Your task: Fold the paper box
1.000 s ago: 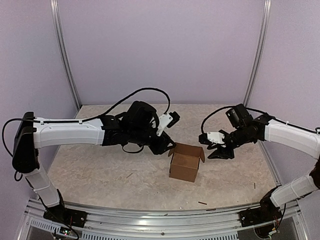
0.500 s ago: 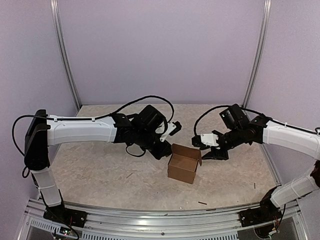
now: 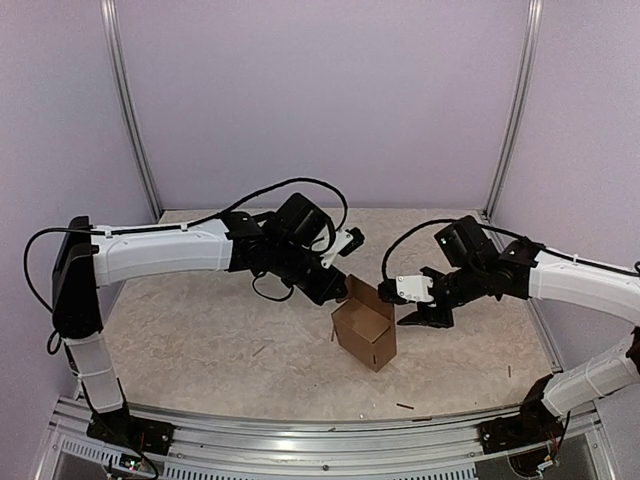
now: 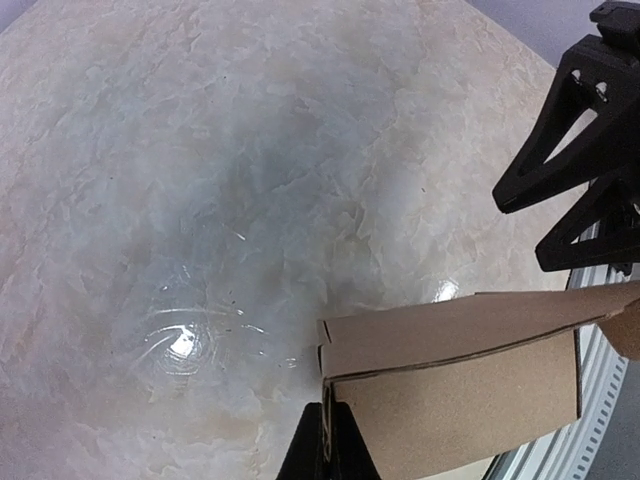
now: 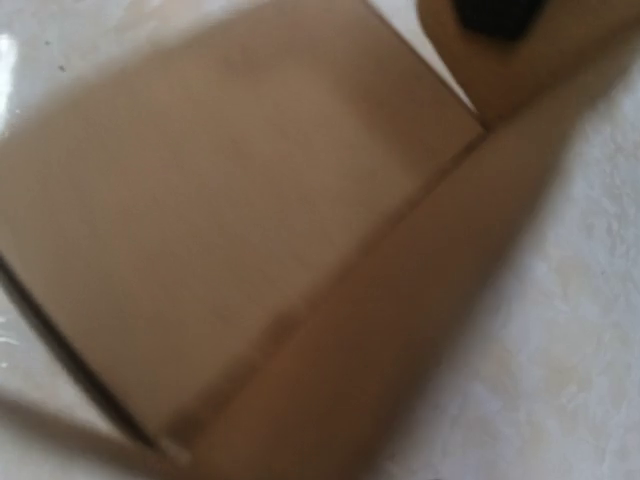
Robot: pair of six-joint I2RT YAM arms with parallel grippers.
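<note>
The brown paper box [image 3: 363, 327] stands open-topped and tilted on the table, one corner toward the front. My left gripper [image 3: 338, 291] is shut on the box's upper left wall edge. In the left wrist view its fingers [image 4: 322, 452] pinch that thin cardboard edge, and the box [image 4: 470, 385] fills the lower right. My right gripper [image 3: 408, 310] is open just right of the box, its two black fingers apart; it also shows in the left wrist view [image 4: 520, 232]. In the right wrist view the box [image 5: 240, 220] fills the blurred frame and my own fingers are hidden.
Small dark stick scraps lie on the table [image 3: 200, 340] at the front [image 3: 405, 406], front left [image 3: 258, 350] and right [image 3: 508, 371]. A metal rail [image 3: 300, 430] runs along the near edge. Purple walls close in the back and sides.
My left gripper has tilted and turned the box, shifting it slightly forward. My right gripper has moved left and down, closer to the box's right side.
</note>
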